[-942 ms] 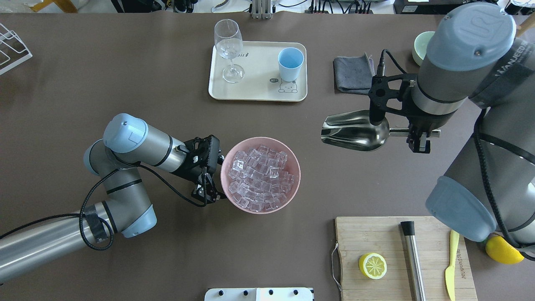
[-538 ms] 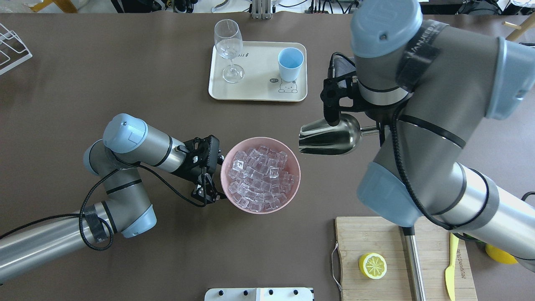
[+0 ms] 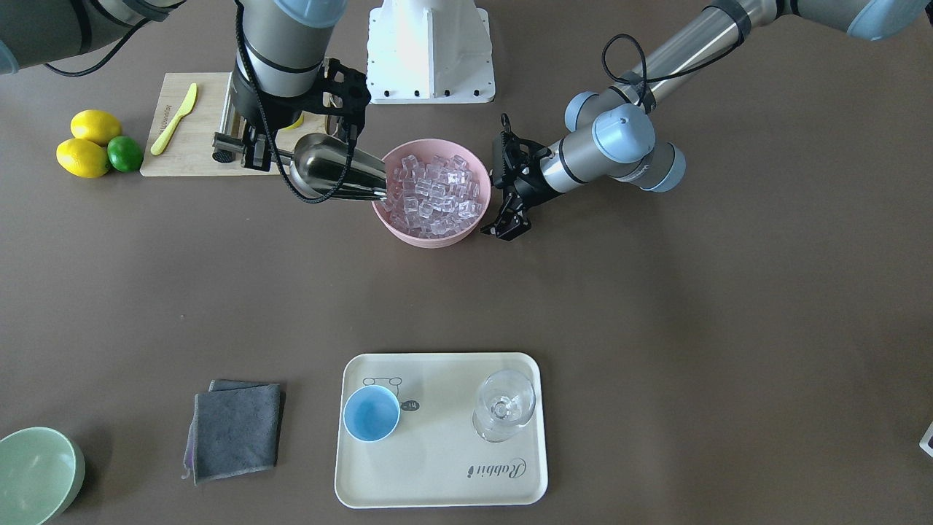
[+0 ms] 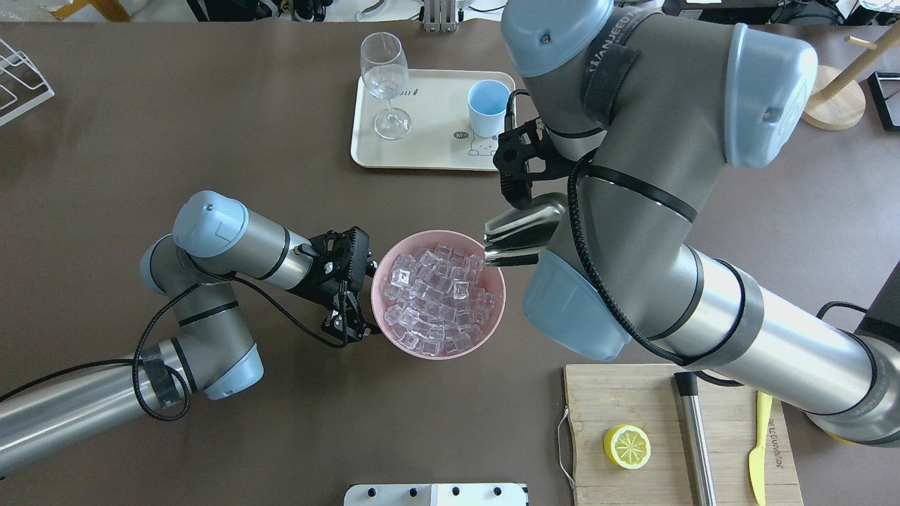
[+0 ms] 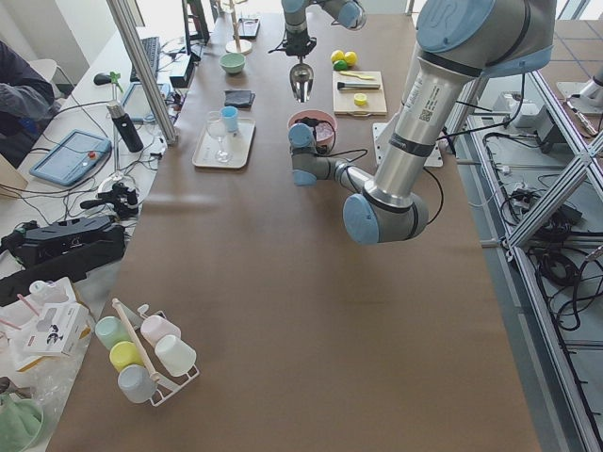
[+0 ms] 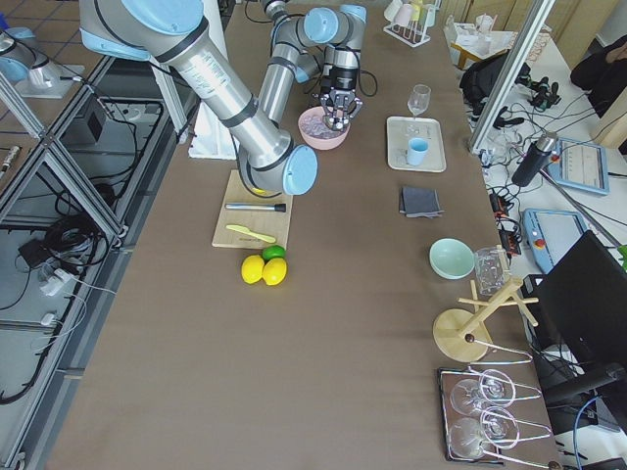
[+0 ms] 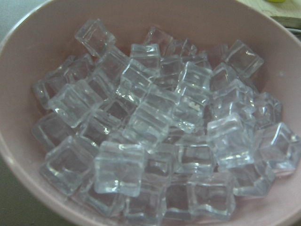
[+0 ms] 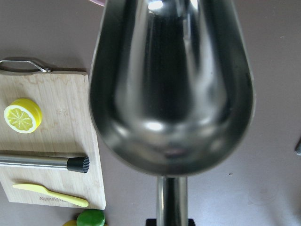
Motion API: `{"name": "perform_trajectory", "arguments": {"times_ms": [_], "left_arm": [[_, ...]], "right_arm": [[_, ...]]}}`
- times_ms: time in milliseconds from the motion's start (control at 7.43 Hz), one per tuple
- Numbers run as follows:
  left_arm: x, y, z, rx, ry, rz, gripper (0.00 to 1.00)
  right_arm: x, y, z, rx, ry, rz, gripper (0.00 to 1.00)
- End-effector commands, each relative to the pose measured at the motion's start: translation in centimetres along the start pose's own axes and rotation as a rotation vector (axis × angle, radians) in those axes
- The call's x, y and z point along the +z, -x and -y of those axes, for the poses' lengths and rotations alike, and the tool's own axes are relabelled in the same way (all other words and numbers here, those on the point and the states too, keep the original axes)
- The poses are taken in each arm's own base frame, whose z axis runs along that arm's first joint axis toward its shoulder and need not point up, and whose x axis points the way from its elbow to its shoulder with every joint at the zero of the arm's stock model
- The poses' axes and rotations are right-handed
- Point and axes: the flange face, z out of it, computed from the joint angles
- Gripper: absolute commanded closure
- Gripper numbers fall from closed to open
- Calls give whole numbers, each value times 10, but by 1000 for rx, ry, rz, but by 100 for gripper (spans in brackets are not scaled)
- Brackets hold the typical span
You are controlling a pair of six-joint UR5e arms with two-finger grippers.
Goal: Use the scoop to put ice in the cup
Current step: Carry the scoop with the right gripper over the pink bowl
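The ice [image 4: 436,295] is piled in a pink bowl [image 4: 439,356], which also shows in the front view [image 3: 426,241] and fills the left wrist view [image 7: 160,127]. The steel scoop [image 4: 522,228] is empty [image 8: 171,84]. Its [image 3: 337,172] mouth is at the bowl's right rim, tilted down towards the ice. My right gripper [image 3: 253,151] is shut on the scoop's handle; in the overhead view the arm hides it. My left gripper [image 4: 348,330] is open and empty, its tips beside the bowl's left rim. The light-blue cup [image 4: 489,105] stands empty on a cream tray [image 4: 429,154].
A stemmed glass [image 4: 384,77] shares the tray. A cutting board [image 4: 633,400] at the front right holds a half lemon [image 4: 627,447], a steel cylinder [image 4: 696,439] and a yellow knife [image 4: 758,450]. A grey cloth [image 3: 233,429] and a green bowl [image 3: 33,474] lie beyond.
My right arm has swung left with the scoop, bringing its mouth from the table's right side to the pink bowl's right rim. The left arm and the bowl have not moved.
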Motion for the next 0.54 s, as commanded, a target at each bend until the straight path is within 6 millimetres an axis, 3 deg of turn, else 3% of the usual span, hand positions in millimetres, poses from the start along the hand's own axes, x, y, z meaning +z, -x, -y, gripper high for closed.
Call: {"name": "perform_trajectory", "arguments": {"times_ms": [0, 135, 404], "left_arm": [[-1, -1, 1, 5, -7, 1, 2], [-1, -1, 1, 6, -9, 1, 2], [-1, -1, 1, 6, -9, 1, 2]], "right_arm": [[-1, 18, 21, -61, 89, 33, 100], [8, 29, 37, -85, 111, 37, 100], [14, 27, 42, -51, 148, 58, 100]]}}
